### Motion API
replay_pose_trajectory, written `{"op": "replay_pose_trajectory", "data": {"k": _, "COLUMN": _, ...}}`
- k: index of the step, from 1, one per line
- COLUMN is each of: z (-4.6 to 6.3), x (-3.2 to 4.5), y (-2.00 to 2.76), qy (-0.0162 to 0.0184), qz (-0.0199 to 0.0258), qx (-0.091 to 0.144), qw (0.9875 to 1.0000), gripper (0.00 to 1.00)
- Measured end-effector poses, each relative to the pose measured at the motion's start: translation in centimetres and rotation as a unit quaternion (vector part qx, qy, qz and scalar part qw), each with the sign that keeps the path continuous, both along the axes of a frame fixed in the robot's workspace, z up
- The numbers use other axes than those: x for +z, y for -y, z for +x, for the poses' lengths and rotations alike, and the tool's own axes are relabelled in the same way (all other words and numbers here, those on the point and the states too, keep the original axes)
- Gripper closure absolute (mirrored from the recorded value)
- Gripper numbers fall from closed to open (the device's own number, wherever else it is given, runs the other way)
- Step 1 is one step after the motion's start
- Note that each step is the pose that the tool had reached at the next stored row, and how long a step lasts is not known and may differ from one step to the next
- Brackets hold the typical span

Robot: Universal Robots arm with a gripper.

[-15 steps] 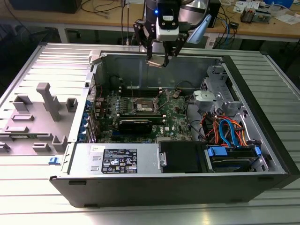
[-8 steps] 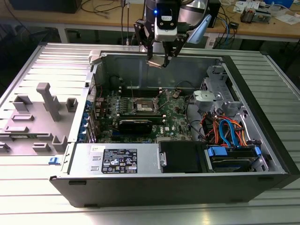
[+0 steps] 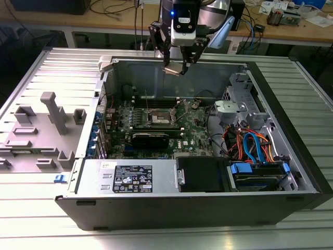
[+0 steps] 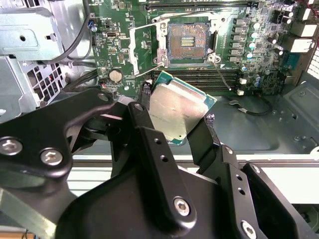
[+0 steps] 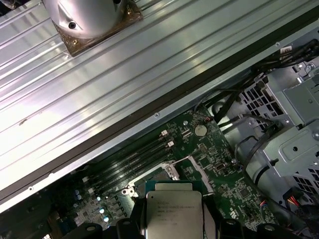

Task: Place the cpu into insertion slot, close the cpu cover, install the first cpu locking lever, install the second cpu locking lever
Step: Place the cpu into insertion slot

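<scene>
Your pincer (image 3: 174, 67) is closed on the cpu (image 3: 175, 69), pinching it by two opposite edges, and it hangs high over the far wall of the open computer case (image 3: 130, 211), well above the motherboard (image 3: 200, 133). In the second wrist view the black fingers (image 4: 142, 117) press on both sides of the chip (image 4: 177, 104), and its dull silver top is turned toward that camera. The insertion slot (image 3: 162, 119) lies below the pincer, deep in the case, toward the near side of the exterior view and a little toward the exterior view's left. So chip and slot are well apart, and nothing is seated yet. In the second wrist view the slot (image 4: 188, 42) shows its dark centre uncovered, and the cpu cover (image 4: 133, 50) seems to be folded open just beside it, though I cannot tell this for sure. Please note that the chip's edges run at an angle to the slot's edges in that view. I judge the chip is not yet squared to the slot.
</scene>
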State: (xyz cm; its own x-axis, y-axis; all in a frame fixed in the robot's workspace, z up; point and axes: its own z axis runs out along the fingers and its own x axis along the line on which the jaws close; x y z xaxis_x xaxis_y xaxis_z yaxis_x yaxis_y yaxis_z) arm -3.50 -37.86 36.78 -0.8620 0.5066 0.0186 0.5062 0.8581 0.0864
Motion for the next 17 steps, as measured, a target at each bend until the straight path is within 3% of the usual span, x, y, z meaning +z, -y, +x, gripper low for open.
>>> {"op": "replay_pose_trajectory", "data": {"k": 10, "z": 0.00, "x": 0.00, "y": 0.04, "qy": 0.0000, "qz": 0.0000, "qx": -0.006, "qw": 1.0000, "gripper": 0.45}}
{"op": "replay_pose_trajectory", "data": {"k": 17, "z": 0.00, "x": -0.03, "y": 0.08, "qy": 0.0000, "qz": -0.0001, "qx": -0.039, "qw": 0.9992, "gripper": 0.45}}
